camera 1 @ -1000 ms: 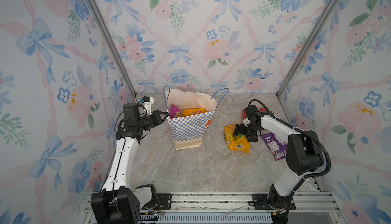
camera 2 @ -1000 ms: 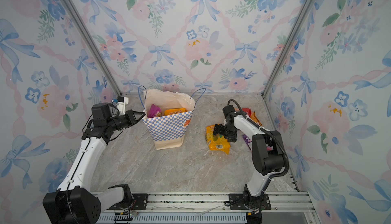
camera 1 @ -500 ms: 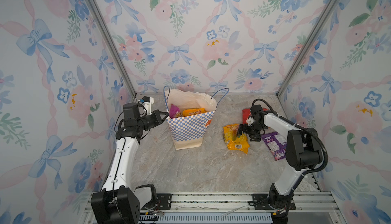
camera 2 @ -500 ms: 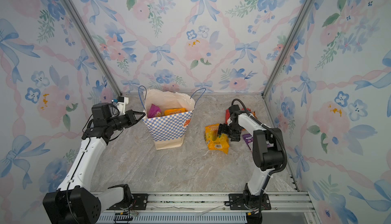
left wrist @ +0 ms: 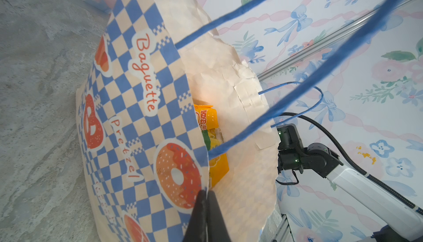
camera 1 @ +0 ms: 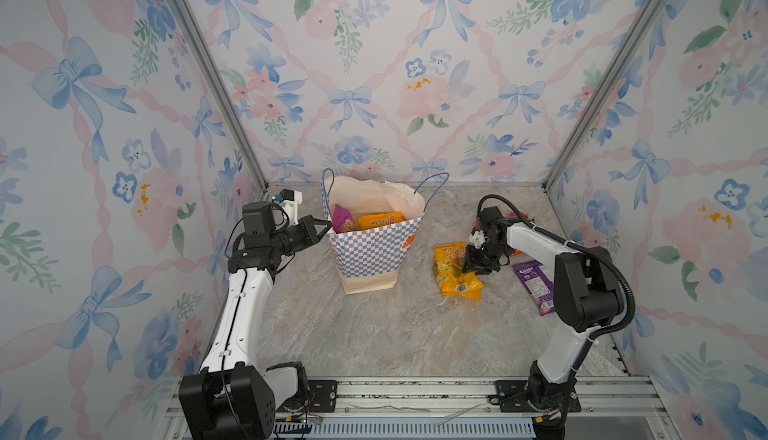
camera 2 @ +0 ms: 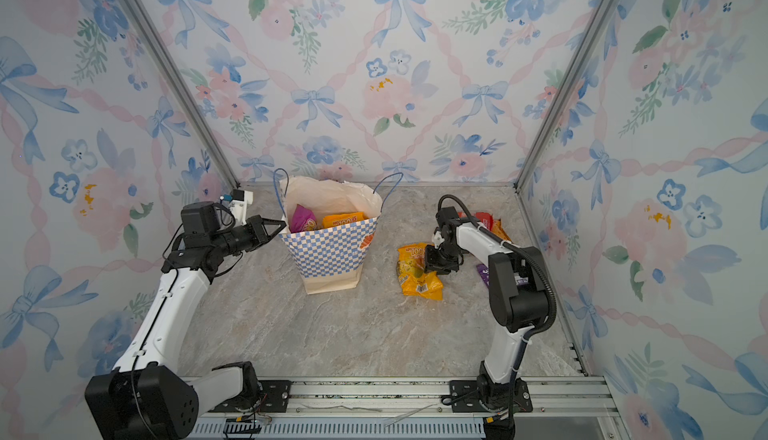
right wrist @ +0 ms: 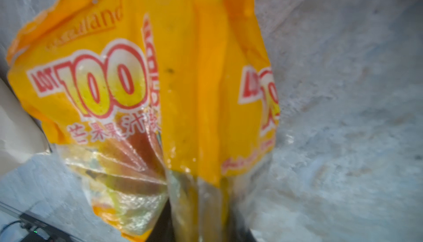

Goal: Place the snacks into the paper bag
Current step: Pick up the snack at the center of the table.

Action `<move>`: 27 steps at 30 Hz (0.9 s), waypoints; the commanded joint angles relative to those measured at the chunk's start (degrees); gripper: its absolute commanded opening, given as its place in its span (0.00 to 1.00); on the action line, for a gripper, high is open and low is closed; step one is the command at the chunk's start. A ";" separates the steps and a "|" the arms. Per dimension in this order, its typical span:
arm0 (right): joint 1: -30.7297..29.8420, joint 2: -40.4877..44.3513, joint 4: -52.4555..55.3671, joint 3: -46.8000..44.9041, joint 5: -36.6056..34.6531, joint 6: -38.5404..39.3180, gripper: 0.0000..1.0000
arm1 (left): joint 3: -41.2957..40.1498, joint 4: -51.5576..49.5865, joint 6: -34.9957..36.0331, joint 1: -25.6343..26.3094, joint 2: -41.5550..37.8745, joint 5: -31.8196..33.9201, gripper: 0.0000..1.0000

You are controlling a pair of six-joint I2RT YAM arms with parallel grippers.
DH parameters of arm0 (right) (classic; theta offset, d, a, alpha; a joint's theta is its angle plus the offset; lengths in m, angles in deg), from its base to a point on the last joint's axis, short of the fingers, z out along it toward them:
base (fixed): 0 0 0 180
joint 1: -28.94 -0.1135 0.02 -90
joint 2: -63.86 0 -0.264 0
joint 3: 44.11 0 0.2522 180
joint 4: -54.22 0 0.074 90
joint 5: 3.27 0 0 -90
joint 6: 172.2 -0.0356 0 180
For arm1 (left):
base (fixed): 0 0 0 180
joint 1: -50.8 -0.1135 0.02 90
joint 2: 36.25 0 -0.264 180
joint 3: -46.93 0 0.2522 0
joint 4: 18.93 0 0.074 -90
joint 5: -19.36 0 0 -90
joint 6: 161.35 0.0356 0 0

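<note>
So far the paper bag (camera 1: 374, 250), its rim pinched in the left claw (camera 1: 328, 225), holds a purple pouch (camera 1: 343, 219) and an orange pack (camera 1: 380, 220), while the right claw (camera 1: 467, 265) grips a yellow pack (camera 1: 455, 277) on the surface (camera 1: 374, 334) right of it, with a red pack (camera 1: 517, 216) and a purple packet (camera 1: 534, 282) left out.

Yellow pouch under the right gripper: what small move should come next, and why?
Probably lift it straight up: the right gripper looks closed on the yellow pouch lying on the table, while the left gripper pinches the rim of the paper bag.

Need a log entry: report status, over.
Left hand shut on rim of blue-checkered paper bag. Right hand shut on yellow plastic "100" pouch, on table. Nothing between them.
</note>
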 commanded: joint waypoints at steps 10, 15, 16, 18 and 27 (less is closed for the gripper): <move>-0.12 7.22 0.69 1.60 2.79 -2.02 0.00 | 0.91 0.54 0.72 0.19 -0.47 -0.96 0.00; -0.39 13.10 1.12 3.74 4.27 -4.12 0.00 | 0.98 0.57 0.69 0.19 -0.69 -1.00 0.00; -0.42 13.94 1.45 4.41 4.27 -4.37 0.00 | 0.96 0.53 0.69 0.19 -0.69 -1.05 0.00; -0.52 15.84 2.20 6.12 4.36 -4.60 0.00 | 0.98 0.54 0.72 0.19 -0.69 -1.08 0.00; -1.52 21.66 10.51 19.23 -0.82 -4.07 0.00 | 0.61 0.53 0.78 0.19 -0.90 -1.18 0.00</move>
